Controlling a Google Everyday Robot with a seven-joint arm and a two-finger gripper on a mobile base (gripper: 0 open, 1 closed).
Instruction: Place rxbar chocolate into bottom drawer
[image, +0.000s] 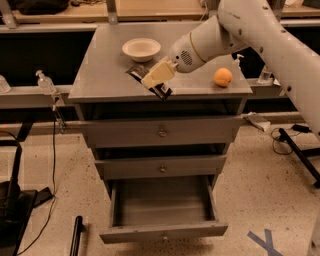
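My gripper hangs over the front edge of the grey cabinet top, shut on the rxbar chocolate, a flat black wrapped bar that sticks out on both sides of the pale fingers and tilts down toward the front. The bottom drawer is pulled open below, its shallow tray bare, with a small knob on its front. The arm reaches in from the upper right.
A white bowl stands at the back of the cabinet top. An orange fruit lies at the right. The two upper drawers are closed. A small bottle stands on the left ledge.
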